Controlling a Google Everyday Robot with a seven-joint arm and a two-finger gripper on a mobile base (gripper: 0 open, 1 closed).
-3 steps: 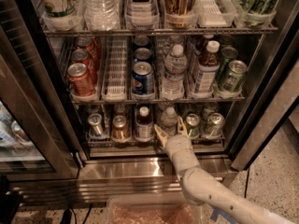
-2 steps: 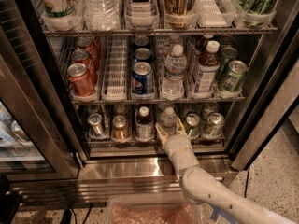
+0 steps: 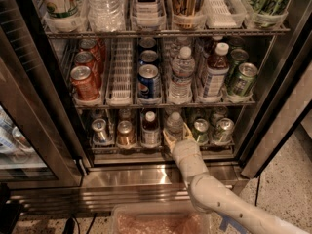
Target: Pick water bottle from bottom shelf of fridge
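Jaws just closed, clasping water bottle (image 3: 174, 125) between dark bottle (image 3: 150, 129) and can (image 3: 200, 130)

Upper racks (image 3: 161, 33) of the black-framed glass-door fridge (image 3: 271, 91) are bright; its wire bottom shelf (image 3: 131, 150), where the cream gripper (image 3: 176, 132) sits, is dim; glare streaks the steel base (image 3: 136, 177).

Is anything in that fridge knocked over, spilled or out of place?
Nothing stands out. The drinks stand upright in their lanes, no spill shows, and the claw is at the small water bottle on the bottom shelf.
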